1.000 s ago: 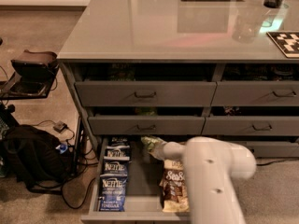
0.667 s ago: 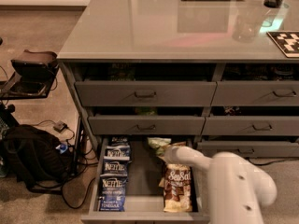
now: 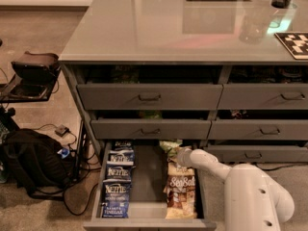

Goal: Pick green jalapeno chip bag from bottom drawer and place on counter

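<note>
The bottom drawer (image 3: 144,223) stands pulled open below the left drawer stack. The green jalapeno chip bag (image 3: 168,145) lies at the drawer's back right, partly under the drawer above. My gripper (image 3: 179,155) is at the end of the white arm (image 3: 216,166), which reaches in from the lower right; it sits right at the green bag's near edge, low in the drawer. The arm's end hides where it meets the bag. The pale-grey counter (image 3: 159,28) spans the top of the view.
Blue Kettle bags (image 3: 117,177) fill the drawer's left column. Tan Sea Salt bags (image 3: 181,191) fill the right column, in front of my gripper. Two closed drawers (image 3: 150,97) sit above. A black backpack (image 3: 29,162) and cables lie on the floor at left. A glass (image 3: 252,23) stands on the counter.
My arm's bulky link has swung right and lower in view. The gripper end has moved right, to the back right of the drawer, by the green bag.
</note>
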Robot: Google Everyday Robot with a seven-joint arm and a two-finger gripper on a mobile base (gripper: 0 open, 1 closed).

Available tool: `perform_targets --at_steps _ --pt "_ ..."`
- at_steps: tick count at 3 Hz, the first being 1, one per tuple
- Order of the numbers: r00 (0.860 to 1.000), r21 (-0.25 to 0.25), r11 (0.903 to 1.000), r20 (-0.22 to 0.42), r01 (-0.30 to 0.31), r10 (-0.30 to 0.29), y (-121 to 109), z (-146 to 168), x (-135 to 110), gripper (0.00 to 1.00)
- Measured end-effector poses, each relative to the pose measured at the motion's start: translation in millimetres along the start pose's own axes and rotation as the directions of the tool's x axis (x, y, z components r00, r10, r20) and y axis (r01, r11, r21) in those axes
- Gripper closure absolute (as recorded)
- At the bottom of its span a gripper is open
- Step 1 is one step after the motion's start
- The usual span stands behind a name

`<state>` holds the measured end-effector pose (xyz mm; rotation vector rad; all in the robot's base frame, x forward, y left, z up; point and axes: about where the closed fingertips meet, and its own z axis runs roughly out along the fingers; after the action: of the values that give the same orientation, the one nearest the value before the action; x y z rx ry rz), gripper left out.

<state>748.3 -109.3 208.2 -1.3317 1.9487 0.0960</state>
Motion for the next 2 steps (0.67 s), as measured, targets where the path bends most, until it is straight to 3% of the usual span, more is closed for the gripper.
perform_targets --at_steps 1,2 --pt "0.998 -0.086 0.9946 0.039 0.057 -0.054 30 -5 -25 1.00" --pt "0.984 -0.258 0.9527 0.112 0.161 -0.136 92 -21 -57 1.00"
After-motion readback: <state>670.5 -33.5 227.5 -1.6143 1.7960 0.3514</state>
